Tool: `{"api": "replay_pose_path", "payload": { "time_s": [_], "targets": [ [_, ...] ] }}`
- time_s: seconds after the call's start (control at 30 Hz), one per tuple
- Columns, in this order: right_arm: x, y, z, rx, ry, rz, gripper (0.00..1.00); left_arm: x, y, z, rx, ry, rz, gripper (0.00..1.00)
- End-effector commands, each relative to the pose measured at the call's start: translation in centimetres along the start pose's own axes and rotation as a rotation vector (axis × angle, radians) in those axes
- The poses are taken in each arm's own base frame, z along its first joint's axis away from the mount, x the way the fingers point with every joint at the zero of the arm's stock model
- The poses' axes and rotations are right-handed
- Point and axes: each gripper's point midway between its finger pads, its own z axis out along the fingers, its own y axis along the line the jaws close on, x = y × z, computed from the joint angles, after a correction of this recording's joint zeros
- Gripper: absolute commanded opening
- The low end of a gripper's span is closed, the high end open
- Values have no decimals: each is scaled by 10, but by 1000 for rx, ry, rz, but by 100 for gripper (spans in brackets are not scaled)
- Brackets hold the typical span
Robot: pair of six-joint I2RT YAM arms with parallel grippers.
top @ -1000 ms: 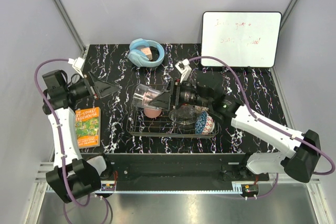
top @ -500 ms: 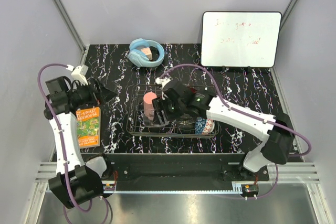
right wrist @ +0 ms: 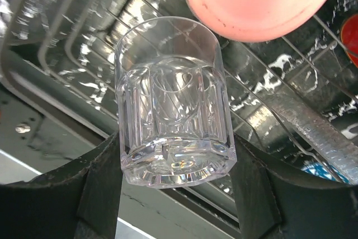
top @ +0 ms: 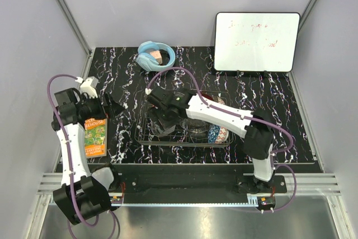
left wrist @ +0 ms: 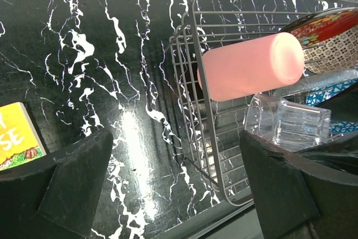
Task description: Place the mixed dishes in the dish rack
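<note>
Count: one rack [top: 184,141], one cup [left wrist: 251,65], one tumbler [right wrist: 173,121], one red dish [left wrist: 330,25], one beige bowl [left wrist: 331,59], one blue bowl [top: 218,133], and two grippers.
Off the rack: one pair of headphones [top: 155,57], one whiteboard [top: 257,42] and one book [top: 94,136], all on the table [top: 274,116].
Top view only: headphones and whiteboard show only here. The right arm hides the cup and part of the tumbler.
Left wrist view only: the cup sits in the rack's left end, with the red dish and beige bowl behind it and the tumbler just beside it.
Right wrist view only: the tumbler's facets and thick base, with the cup's round end just past its rim.
Right gripper [right wrist: 174,163]: clamped on the tumbler's base, one finger on each side, over the rack's near left corner. Whether the glass touches the wires cannot be told.
Left gripper [left wrist: 176,186]: spread wide and empty, over the table left of the rack.
</note>
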Motion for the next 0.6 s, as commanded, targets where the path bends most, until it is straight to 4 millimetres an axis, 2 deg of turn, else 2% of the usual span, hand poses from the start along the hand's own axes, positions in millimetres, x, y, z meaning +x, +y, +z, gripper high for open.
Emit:
{"api": "replay_pose_path", "payload": {
  "time_s": [0.0,0.3,0.57],
  "targets": [
    [-4,-7,-13,66,12,-50,3,-12,4,-2,-23,-52,78,99],
    [15,-9,14,94,133,-110,4,-12,-1,-4,-2,-60,86,99],
    [20,-3,28,85,175,-146,12,-13,-2,-7,-19,-70,105,99]
  ]
}}
